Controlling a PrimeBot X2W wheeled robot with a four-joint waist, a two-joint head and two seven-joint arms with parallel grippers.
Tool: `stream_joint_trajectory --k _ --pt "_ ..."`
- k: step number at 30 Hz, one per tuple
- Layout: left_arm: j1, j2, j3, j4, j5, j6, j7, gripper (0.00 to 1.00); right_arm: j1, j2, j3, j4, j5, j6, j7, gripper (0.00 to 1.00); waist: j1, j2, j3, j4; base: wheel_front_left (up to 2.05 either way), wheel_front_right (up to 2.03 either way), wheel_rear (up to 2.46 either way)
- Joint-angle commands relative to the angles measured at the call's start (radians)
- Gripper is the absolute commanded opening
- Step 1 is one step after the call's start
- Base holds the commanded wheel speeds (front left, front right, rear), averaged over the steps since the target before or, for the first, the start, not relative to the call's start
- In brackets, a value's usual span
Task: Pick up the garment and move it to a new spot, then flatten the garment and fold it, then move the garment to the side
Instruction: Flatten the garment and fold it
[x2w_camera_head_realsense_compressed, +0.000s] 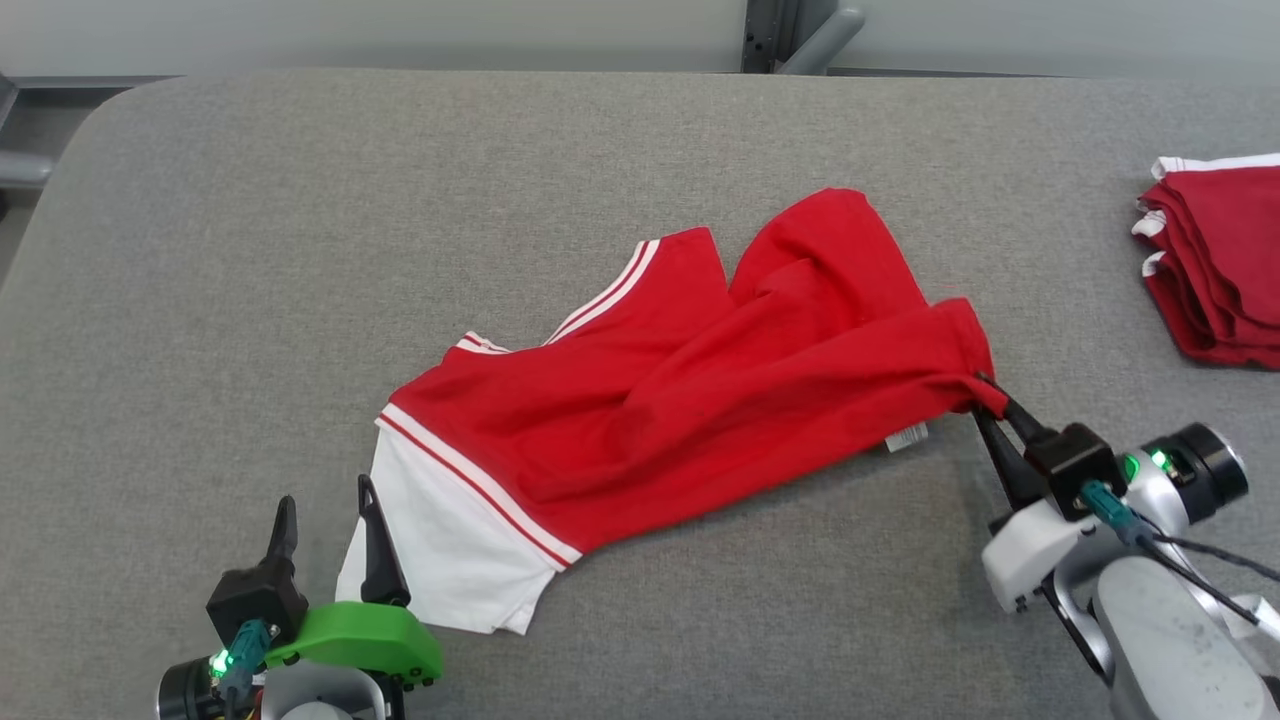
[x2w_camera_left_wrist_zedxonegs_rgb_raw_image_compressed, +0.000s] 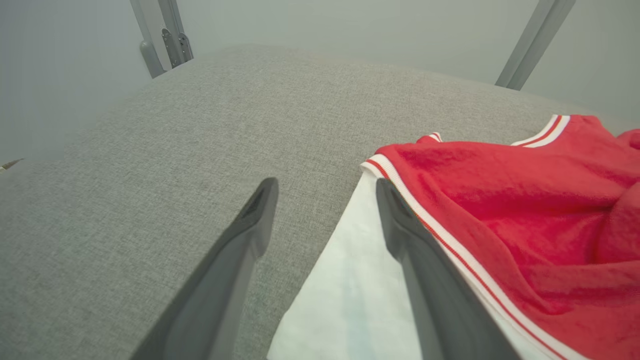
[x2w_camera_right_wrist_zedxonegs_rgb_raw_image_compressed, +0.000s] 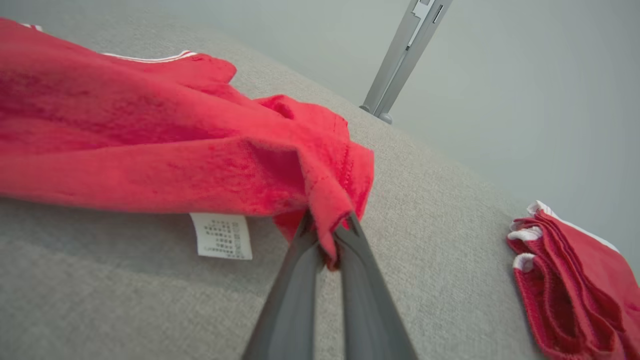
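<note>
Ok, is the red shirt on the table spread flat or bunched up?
Bunched up. The shirt lies in thick folds on the table, one corner pinched in the right gripper.

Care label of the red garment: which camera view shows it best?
The right wrist view. There the care label lies close and large, near the right gripper shut on the red garment, with its print lines visible. The head view gives it tiny, at the garment's lower edge. The left wrist view faces the garment's white end.
</note>
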Motion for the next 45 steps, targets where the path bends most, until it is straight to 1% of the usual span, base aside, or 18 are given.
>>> stream_joint_trajectory --k 1,9,10,11,12,16,20,22,23,25,27,29,31,34,39,42,44,45 --pt "-0.008 -0.002 -0.001 0.002 0.008 -0.004 -0.003 1.00 0.046 -0.005 -0.018 -0.011 -0.006 -0.002 -0.002 0.00 0.0000 0.0014 -0.001 -0.015 0.00 0.00 0.00" --pt "0.000 0.003 0.001 0.004 0.016 -0.007 -0.003 1.00 0.169 0.026 -0.087 -0.030 0.012 -0.002 -0.002 0.00 0.0000 0.0014 0.000 -0.063 0.00 0.00 0.00" --pt "0.000 0.004 0.002 0.005 0.017 -0.008 -0.003 1.00 0.179 0.028 -0.093 -0.033 0.011 -0.002 -0.002 0.36 0.0000 0.0014 0.000 -0.069 0.00 0.00 0.00" --pt "0.000 0.005 0.001 0.005 0.018 -0.009 -0.003 1.00 0.193 0.031 -0.100 -0.035 0.011 -0.002 -0.002 0.61 0.0000 0.0014 0.000 -0.074 0.00 0.00 0.00" --pt "0.000 0.005 0.000 0.005 0.019 -0.009 -0.003 1.00 0.205 0.033 -0.107 -0.035 0.012 -0.002 -0.002 1.00 0.0000 0.0014 0.000 -0.078 0.00 0.00 0.00" --pt "0.002 0.006 -0.001 0.009 0.019 -0.011 -0.003 1.00 0.243 0.027 -0.135 -0.042 0.009 -0.002 -0.002 1.00 0.0000 0.0014 -0.002 -0.089 0.00 0.00 0.00" --pt "0.015 0.006 -0.001 0.013 0.020 -0.014 -0.003 1.00 0.287 -0.007 -0.182 -0.058 0.024 -0.002 -0.002 1.00 0.0000 0.0014 -0.012 -0.096 0.00 0.00 0.00" --pt "0.020 0.007 -0.001 0.014 0.021 -0.015 -0.003 1.00 0.298 -0.024 -0.215 -0.076 0.030 -0.002 -0.002 1.00 0.0000 0.0014 -0.017 -0.097 0.00 0.00 0.00" --pt "0.022 0.007 -0.001 0.014 0.022 -0.014 -0.003 1.00 0.306 -0.039 -0.261 -0.101 0.039 -0.002 -0.002 1.00 0.0000 0.0014 -0.020 -0.097 0.00 0.00 0.00" --pt "0.023 0.007 -0.001 0.012 0.022 -0.015 -0.003 1.00 0.297 -0.038 -0.299 -0.131 0.054 -0.002 -0.002 1.00 0.0000 0.0014 -0.022 -0.097 0.00 0.00 0.00" --pt "0.025 0.007 -0.003 0.014 0.023 -0.016 -0.003 1.00 0.280 -0.036 -0.299 -0.149 0.063 -0.002 -0.002 1.00 0.0000 0.0014 -0.021 -0.093 0.00 0.00 0.00" --pt "0.017 0.006 -0.008 0.016 0.024 -0.018 -0.003 1.00 0.249 -0.039 -0.269 -0.149 0.083 -0.002 -0.002 1.00 0.0000 0.0014 -0.016 -0.083 0.00 0.00 0.00" --pt "0.003 0.004 -0.013 0.018 0.023 -0.020 -0.003 1.00 0.213 -0.042 -0.214 -0.133 0.112 -0.002 0.013 1.00 0.0000 0.0014 -0.009 -0.069 0.00 0.00 0.00" --pt "-0.011 0.001 -0.019 0.021 0.025 -0.021 -0.003 1.00 0.150 -0.047 -0.119 -0.080 0.191 -0.002 0.071 1.00 0.0000 0.0014 0.006 -0.042 0.00 0.00 0.00" --pt "-0.024 -0.005 -0.023 0.023 0.020 -0.018 -0.003 1.00 0.040 -0.088 0.031 0.008 0.313 -0.002 0.167 1.00 0.0000 0.0014 0.029 0.014 0.00 0.00 0.00" --pt "-0.028 -0.008 -0.023 0.025 0.015 -0.017 -0.003 1.00 -0.010 -0.117 0.081 0.060 0.373 -0.002 0.216 1.00 0.0000 0.0014 0.037 0.045 0.00 0.00 0.00" --pt "-0.028 -0.010 -0.020 0.025 0.011 -0.017 -0.003 1.00 -0.032 -0.125 0.107 0.095 0.416 -0.002 0.255 1.00 0.0000 0.0014 0.039 0.062 0.00 0.00 0.00" --pt "-0.028 -0.010 -0.020 0.025 0.011 -0.017 -0.003 1.00 -0.032 -0.125 0.107 0.095 0.416 -0.002 0.255 1.00 0.0000 0.0014 0.039 0.062 0.00 0.00 0.00"
